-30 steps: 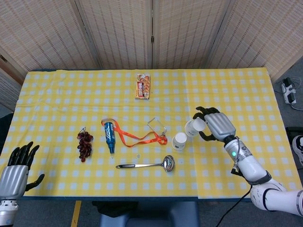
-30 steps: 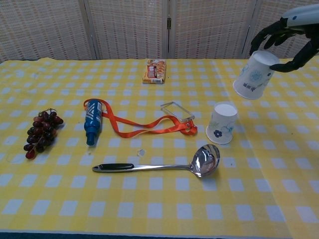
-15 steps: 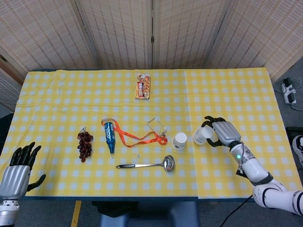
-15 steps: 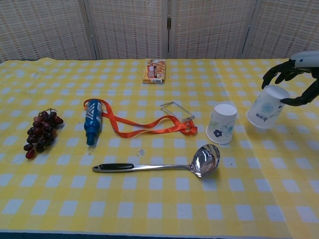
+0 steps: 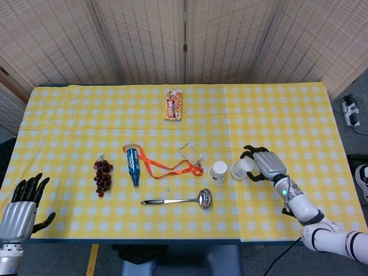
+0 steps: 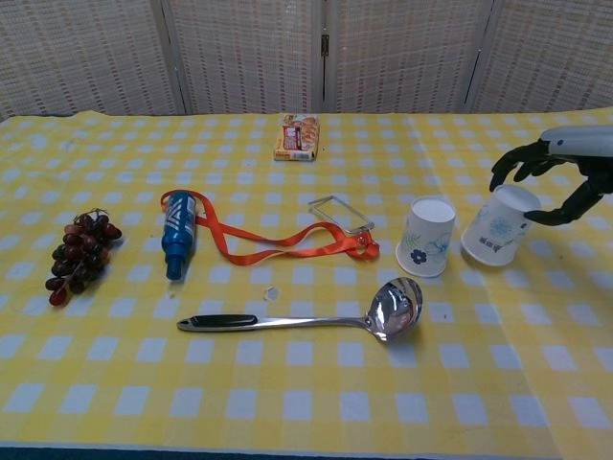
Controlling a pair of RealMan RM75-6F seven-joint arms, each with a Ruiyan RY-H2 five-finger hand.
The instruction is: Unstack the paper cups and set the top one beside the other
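Two white paper cups with a floral print are on the yellow checked table, both upside down. One cup (image 6: 426, 237) (image 5: 218, 171) stands free near the table's middle right. The second cup (image 6: 498, 239) (image 5: 241, 168) is just to its right, tilted, with its rim at or close to the cloth. My right hand (image 6: 558, 175) (image 5: 265, 164) holds this second cup by its top and sides. My left hand (image 5: 22, 204) hangs off the near left corner of the table, fingers apart, holding nothing; the chest view does not show it.
A metal ladle (image 6: 316, 317) lies in front of the cups. A clear badge holder on an orange lanyard (image 6: 287, 239), a blue bottle (image 6: 178, 241), and grapes (image 6: 79, 251) lie to the left. A snack box (image 6: 295, 136) sits at the back.
My right hand has come down and toward the free cup, bringing the held cup from high in the air to the table beside it. The left hand stayed put.
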